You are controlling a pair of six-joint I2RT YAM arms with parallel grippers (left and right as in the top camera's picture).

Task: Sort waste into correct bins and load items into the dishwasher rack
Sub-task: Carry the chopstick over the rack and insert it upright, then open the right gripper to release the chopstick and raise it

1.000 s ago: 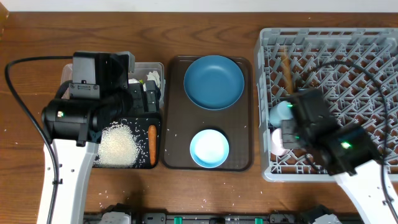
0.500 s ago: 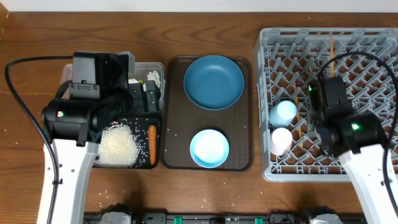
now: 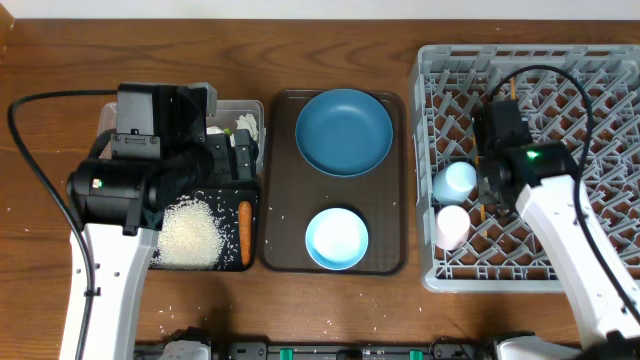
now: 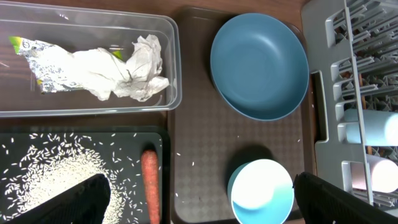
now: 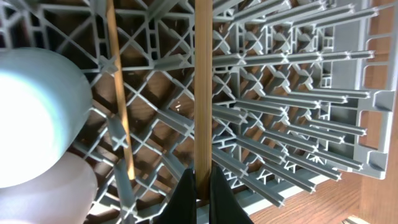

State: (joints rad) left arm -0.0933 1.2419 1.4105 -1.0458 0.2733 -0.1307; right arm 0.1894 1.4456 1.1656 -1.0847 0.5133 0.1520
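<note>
- One desk (image 3: 330, 310), brown wood, carrying every entry below.
- One dishwasher rack (image 3: 530, 50), a grey lattice crate with pegs, at the right end of the desk.
- One serving tray (image 3: 285, 180), dark brown, at centre, between the rack and the two bins.
- One left pincer (image 4: 200, 186), spread wide and empty, hanging above the black tray and the serving tray.
- One right pincer (image 5: 199, 186), closed narrow on a chopstick (image 5: 203, 93), over the rack's lattice floor.
- One dark blue dish (image 3: 344, 131), on the far half of the serving tray.
- One clear tub (image 4: 174, 62), rectangular, at far left, just beside the serving tray.
- One black tray (image 3: 230, 195), shallow, directly on the near side of the tub.
- One light blue bowl (image 3: 337, 239), on the near half of the serving tray.
- One light blue cup (image 3: 455, 181), in the left part of the rack.
- One pink cup (image 3: 450, 226), in the rack, just beside the blue cup on its near side.
- One tissue (image 4: 134, 71), white and crumpled, inside the tub.
- One wrapper (image 4: 37, 53), green and yellow, inside the tub, touching the tissue.
- One heap of rice (image 3: 188, 233), on the black tray; stray grains dot the serving tray and the desk.
- One carrot (image 3: 244, 231), small and orange, on the black tray beside the rice, near its right edge.
- One second chopstick (image 5: 118, 93), lying on the rack lattice between the cups and the held one.
</note>
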